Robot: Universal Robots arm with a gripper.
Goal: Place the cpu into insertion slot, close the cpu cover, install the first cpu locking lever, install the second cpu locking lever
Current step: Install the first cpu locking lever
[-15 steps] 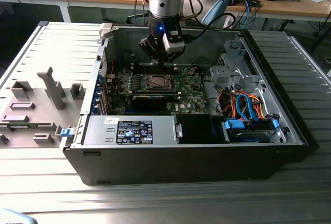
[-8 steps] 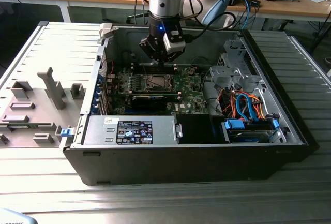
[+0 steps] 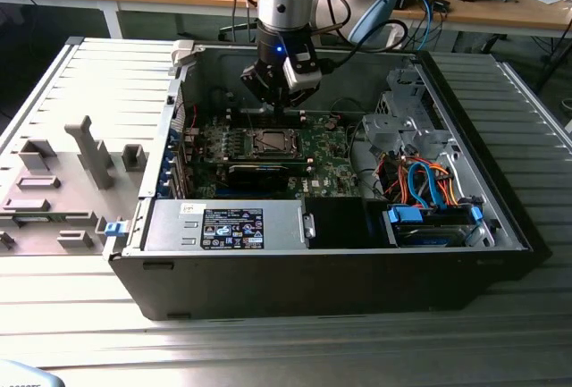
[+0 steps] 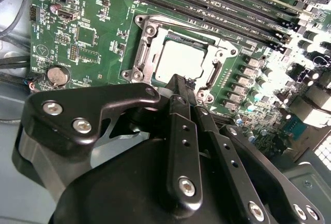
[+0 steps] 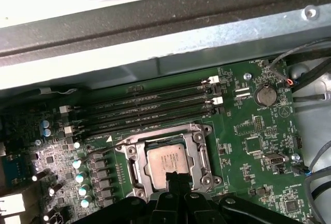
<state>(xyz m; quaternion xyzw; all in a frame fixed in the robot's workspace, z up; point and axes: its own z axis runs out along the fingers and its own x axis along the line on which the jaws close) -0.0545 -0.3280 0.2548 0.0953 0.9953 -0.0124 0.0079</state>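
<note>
Gripper: the gripper (image 3: 279,101) is being held above the green motherboard (image 3: 268,150) inside the open computer case (image 3: 500,217), just over the socket area; in both wrist views its black fingers (image 4: 178,87) are seen drawn close together with no visible gap and nothing is being carried between them
Cpu: the cpu (image 4: 178,58) is being shown lying flat in the insertion slot (image 4: 142,61), its dull silver top facing up; in the first wrist view the cpu (image 5: 166,161) is being partly covered by the fingertips (image 5: 173,178)
Cpu cover: the cpu cover (image 5: 194,149) is being seen as a silver frame lying down around the chip, the chip showing through its square opening
Locking levers: whether either lever is being held latched cannot be told
Insertion slot, exterior view: the insertion slot (image 3: 271,143) is being shown almost directly below the gripper
Surroundings: long black memory slots (image 5: 145,105) are being shown beside the socket, and a round coin battery (image 5: 265,95) is being shown well apart from it on the same board
</note>
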